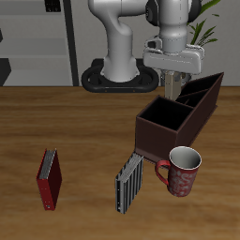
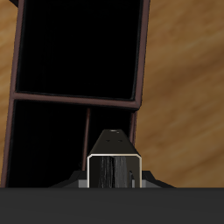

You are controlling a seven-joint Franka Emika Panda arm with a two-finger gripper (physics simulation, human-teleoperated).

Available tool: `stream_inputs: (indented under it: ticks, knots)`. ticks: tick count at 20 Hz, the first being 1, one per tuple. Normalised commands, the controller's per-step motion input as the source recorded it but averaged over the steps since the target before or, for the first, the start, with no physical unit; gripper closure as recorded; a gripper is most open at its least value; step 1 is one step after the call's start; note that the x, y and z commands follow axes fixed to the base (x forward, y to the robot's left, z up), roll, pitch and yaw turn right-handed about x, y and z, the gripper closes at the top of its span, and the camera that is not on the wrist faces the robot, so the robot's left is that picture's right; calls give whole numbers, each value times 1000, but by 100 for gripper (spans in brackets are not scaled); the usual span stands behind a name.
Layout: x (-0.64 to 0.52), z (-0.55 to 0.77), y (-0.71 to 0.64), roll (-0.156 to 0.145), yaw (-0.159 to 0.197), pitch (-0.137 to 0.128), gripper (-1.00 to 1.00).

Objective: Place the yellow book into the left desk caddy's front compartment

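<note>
My gripper (image 1: 174, 81) is shut on the yellow book (image 1: 175, 92), a thin pale book that hangs upright below the fingers. It hovers above the left desk caddy (image 1: 150, 134), a dark maroon box. In the wrist view the book (image 2: 115, 166) shows edge-on over the caddy's narrow sections (image 2: 48, 144). The large square front compartment (image 2: 79, 48) lies just beyond the book, dark inside. In the exterior view this compartment (image 1: 164, 114) is the part of the caddy nearest the table's front edge.
A red patterned mug (image 1: 185, 171) stands just in front of the caddy. A dark striped book (image 1: 129, 181) stands beside the mug. A red book (image 1: 49, 178) stands farther off along the table's front.
</note>
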Motion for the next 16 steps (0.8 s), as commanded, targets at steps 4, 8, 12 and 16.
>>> stream_inputs:
  ticks: [4,8,12,16]
  knots:
    - [57,-52,3,9,4,7,100]
    - [92,-162,55,7,-8,19,100]
    - [66,-301,78,17,-11,45,100]
    - [95,-253,-59,-6,-22,39,100]
